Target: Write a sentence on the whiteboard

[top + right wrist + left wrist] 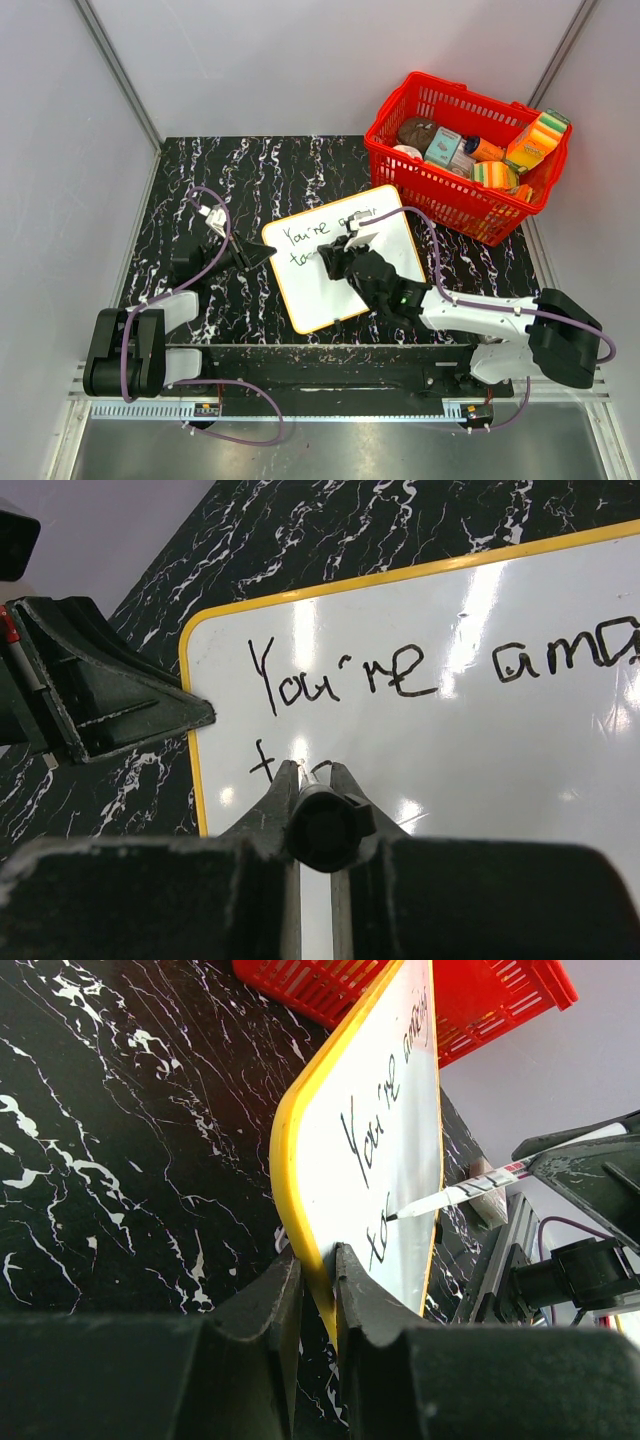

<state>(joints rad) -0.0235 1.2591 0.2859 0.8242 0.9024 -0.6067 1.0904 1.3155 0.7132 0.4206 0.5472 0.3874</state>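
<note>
The whiteboard (330,295), white with a yellow rim, lies at an angle on the black marbled table. "You're ama…" is written on its top line, and a second line starts with "to". My left gripper (262,256) is shut on the board's left rim, one finger above and one below the yellow edge (318,1260). My right gripper (335,262) is shut on a marker (450,1195). The marker's tip touches the board (390,1160) at the second line. In the right wrist view the marker's black end (325,825) sits between the fingers (315,772), above the board (450,750).
A red basket (440,190) filled with sponges, cans and small packs stands at the back right, touching the board's far corner. It also shows behind the board in the left wrist view (480,1000). Grey walls enclose the table on three sides.
</note>
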